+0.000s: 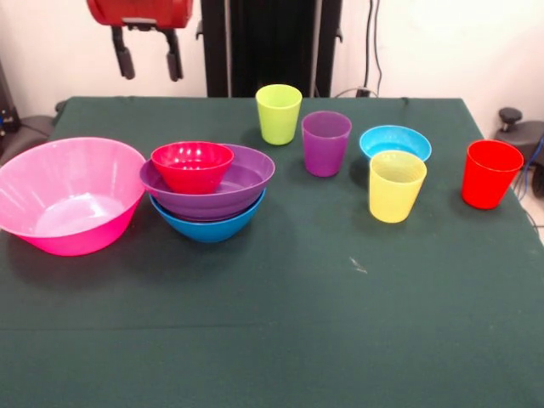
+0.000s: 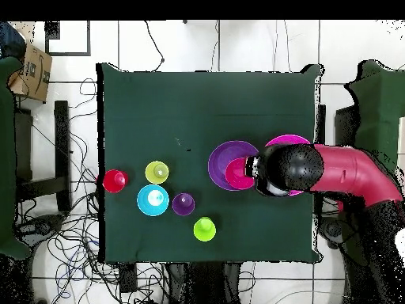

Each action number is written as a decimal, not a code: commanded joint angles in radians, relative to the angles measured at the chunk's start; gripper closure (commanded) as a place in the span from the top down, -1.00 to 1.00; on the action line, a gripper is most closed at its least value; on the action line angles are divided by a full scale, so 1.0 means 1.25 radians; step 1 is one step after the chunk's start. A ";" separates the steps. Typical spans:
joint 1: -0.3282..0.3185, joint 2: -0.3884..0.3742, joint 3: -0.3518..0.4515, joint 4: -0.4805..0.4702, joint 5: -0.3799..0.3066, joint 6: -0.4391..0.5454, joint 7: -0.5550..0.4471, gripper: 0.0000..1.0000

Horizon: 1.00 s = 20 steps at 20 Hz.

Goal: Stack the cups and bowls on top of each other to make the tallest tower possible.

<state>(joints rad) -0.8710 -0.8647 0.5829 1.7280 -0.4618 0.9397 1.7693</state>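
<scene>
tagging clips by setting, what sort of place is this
Probably a robotics lab: a red robot arm over a green-covered table, loose cables on the tiled floor, and plain white walls.

Light falls bright and even across the front view, coming from above; the green bench (image 1: 280, 306) shows no hard glare; soft, short shadows lie on the cloth just beside the pink bowl (image 1: 68, 195), under the stacked blue bowl (image 1: 208, 225) and beside the yellow cup (image 1: 396, 185); a pale sheen sits in the pink bowl's bottom; the purple cup (image 1: 325, 143) lets light through its wall; the white wall behind is lit flat. Focus in the front view is fair, edges slightly soft. The overhead view is bright too, its white floor nearly washed out; small glints mark the rims of the cups; detail there is coarse.
</scene>
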 commanded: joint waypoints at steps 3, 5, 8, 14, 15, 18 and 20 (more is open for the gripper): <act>-0.023 0.029 0.045 -0.033 -0.021 0.039 -0.180 1.00; -0.029 0.046 0.049 -0.049 -0.028 0.039 -0.189 1.00; -0.035 0.066 0.050 -0.058 -0.039 0.028 -0.190 1.00; -0.058 0.110 0.055 -0.102 -0.067 0.017 -0.218 1.00; -0.062 0.123 0.057 -0.123 -0.071 0.024 -0.231 1.00; -0.065 0.150 0.062 -0.173 -0.082 0.041 -0.251 1.00; -0.061 0.165 0.062 -0.206 -0.088 0.053 -0.254 1.00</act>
<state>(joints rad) -0.9592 -0.7647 0.6248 1.5999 -0.4773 0.9399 1.7693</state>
